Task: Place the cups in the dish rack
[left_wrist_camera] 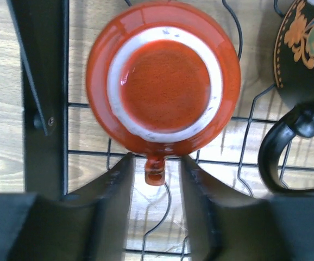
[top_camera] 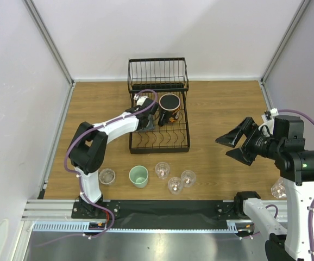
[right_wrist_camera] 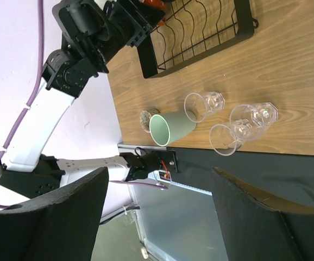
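Two sit in the rack: the red mug, base-up likely to drain, and the black mug; left claw open astride the red handle, right claw open, idle.

The top external camera sits high above and behind the arm bases and looks down and forward over the whole table from far off. The left wrist camera faces straight down, very close, into the dish rack, with the left gripper at its lower edge. It shares the black mug and rack wires with the overhead view. The right wrist camera, rolled sideways, looks from the table's right side past the right gripper toward the distant left arm. It shares the mint-green cup, clear glasses and the rack's near end with the overhead view.
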Motion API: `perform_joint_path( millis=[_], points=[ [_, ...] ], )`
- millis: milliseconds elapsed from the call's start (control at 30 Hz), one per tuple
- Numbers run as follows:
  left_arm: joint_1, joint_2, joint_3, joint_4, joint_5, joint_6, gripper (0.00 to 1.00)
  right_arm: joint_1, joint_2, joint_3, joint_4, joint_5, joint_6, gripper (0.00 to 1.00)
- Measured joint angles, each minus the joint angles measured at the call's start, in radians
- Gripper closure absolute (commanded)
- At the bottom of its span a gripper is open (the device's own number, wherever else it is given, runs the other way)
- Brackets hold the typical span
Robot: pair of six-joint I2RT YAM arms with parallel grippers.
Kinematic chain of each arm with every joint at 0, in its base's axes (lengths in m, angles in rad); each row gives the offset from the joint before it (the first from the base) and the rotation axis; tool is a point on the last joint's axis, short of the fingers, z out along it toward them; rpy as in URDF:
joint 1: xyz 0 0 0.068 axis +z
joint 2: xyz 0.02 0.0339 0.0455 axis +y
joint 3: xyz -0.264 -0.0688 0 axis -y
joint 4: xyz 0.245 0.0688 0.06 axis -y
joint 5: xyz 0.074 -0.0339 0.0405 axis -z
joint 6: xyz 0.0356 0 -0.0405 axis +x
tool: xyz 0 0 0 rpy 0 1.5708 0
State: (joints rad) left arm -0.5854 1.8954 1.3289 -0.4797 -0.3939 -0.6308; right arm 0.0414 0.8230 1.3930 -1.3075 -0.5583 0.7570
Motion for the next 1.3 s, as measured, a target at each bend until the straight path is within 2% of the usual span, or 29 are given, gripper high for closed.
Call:
perform_joint_path(
  millis=[33,133,300,500,767,900,1067,1300],
  points=[
    [0.002,-0.006,-0.007,0.003,0.003,-0.002,0.42,0.000,-0.002,-0.005,0.003,-0.001,0.003,0.19],
    [0.004,-0.019,-0.020,0.003,0.006,-0.006,0.38,0.000,-0.004,-0.015,0.008,-0.008,0.013,0.19],
    [-0.001,-0.062,-0.055,0.006,0.006,-0.006,0.40,0.000,-0.005,-0.017,0.020,-0.013,0.018,0.19],
    [-0.029,-0.197,-0.145,0.014,0.003,-0.011,0.44,0.000,-0.011,-0.025,0.027,-0.026,0.018,0.19],
    [-0.106,-0.502,-0.314,-0.024,0.000,-0.081,0.46,0.000,-0.011,-0.035,0.044,-0.044,0.015,0.19],
    [-0.114,-0.716,-0.407,-0.115,-0.015,-0.123,0.48,0.000,-0.011,-0.060,0.058,-0.060,0.010,0.19],
    [-0.107,-0.908,-0.433,-0.294,-0.049,-0.196,0.48,0.000,-0.011,-0.100,0.091,-0.084,0.008,0.19],
    [-0.049,-0.880,-0.501,-0.521,-0.046,-0.363,0.41,0.000,-0.003,-0.140,0.128,-0.110,0.006,0.20]
  ],
)
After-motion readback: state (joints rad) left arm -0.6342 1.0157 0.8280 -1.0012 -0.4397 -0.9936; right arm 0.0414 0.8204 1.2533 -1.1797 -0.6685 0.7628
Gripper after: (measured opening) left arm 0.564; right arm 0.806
